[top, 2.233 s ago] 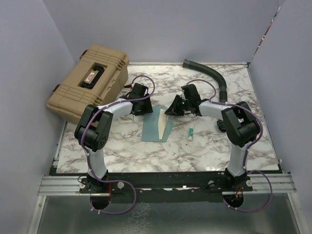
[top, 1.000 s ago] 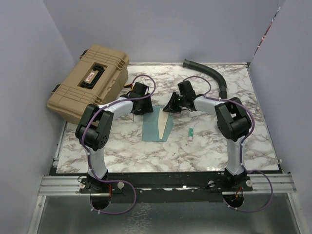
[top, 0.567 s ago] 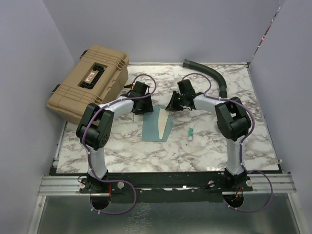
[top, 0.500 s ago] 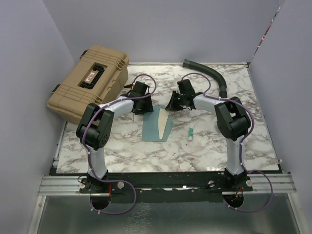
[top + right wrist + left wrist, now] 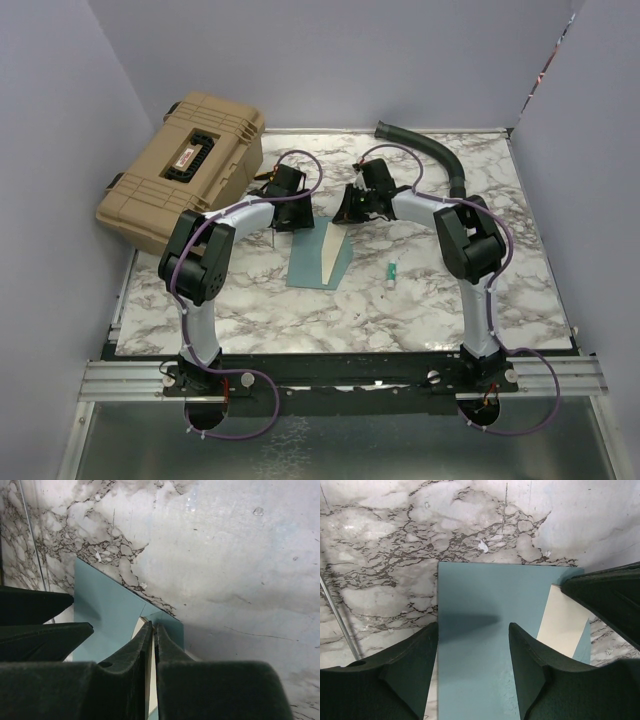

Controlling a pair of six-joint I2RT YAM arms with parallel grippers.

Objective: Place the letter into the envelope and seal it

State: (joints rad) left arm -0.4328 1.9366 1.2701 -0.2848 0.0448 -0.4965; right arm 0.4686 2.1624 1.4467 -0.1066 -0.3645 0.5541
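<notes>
The teal envelope [image 5: 310,266] lies flat at mid-table; it also shows in the left wrist view [image 5: 475,595] and the right wrist view [image 5: 100,600]. Its triangular flap [image 5: 331,248] lies flat along the right side, pale cream inside [image 5: 565,625]. My right gripper [image 5: 349,208] is shut on the flap's tip, with a thin pale edge pinched between the fingers [image 5: 152,626]. My left gripper [image 5: 285,222] is open just over the envelope's far left part, its fingers straddling the teal paper [image 5: 472,627]. No tan creased letter shows in any view.
A tan hard case [image 5: 185,165] sits at the back left, close behind the left gripper. A black hose [image 5: 430,152] curves along the back right. A small green-and-white object [image 5: 392,272] lies right of the envelope. Purple walls enclose the marble table [image 5: 420,300].
My right gripper has moved back. The left gripper has stayed almost still.
</notes>
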